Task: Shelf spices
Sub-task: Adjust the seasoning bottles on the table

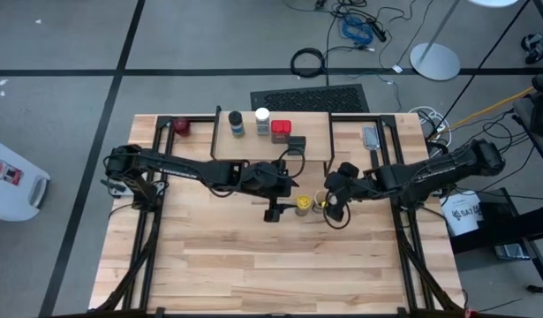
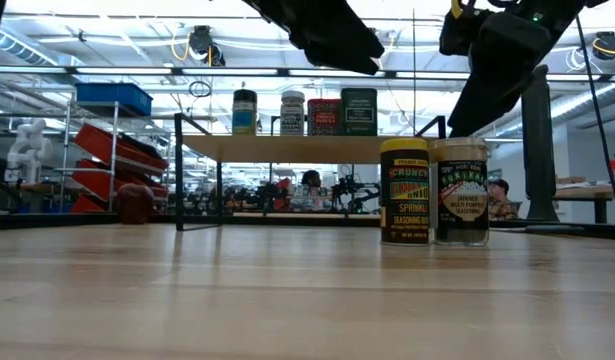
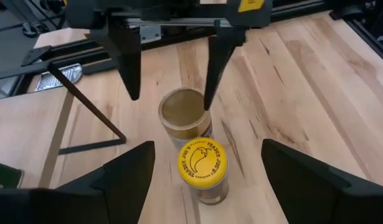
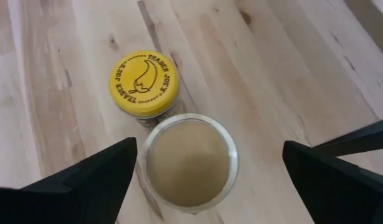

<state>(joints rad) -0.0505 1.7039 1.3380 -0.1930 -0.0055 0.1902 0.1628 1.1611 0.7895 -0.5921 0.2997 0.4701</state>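
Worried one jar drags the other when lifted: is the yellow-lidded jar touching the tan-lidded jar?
Cannot tell. In the right wrist view the yellow-lidded jar overlaps the tan-lidded jar; the low view shows no clear gap.

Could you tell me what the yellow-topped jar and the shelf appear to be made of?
Yellow-topped jar: clear body, glass or plastic, contents showing through; glossy printed lid, probably metal. Shelf: pale wood plank top with matte finish, on thin black legs, likely metal.

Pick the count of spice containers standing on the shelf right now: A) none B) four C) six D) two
B: four containers stand on the shelf, while the yellow-topped jar and tan-topped jar remain on the table.
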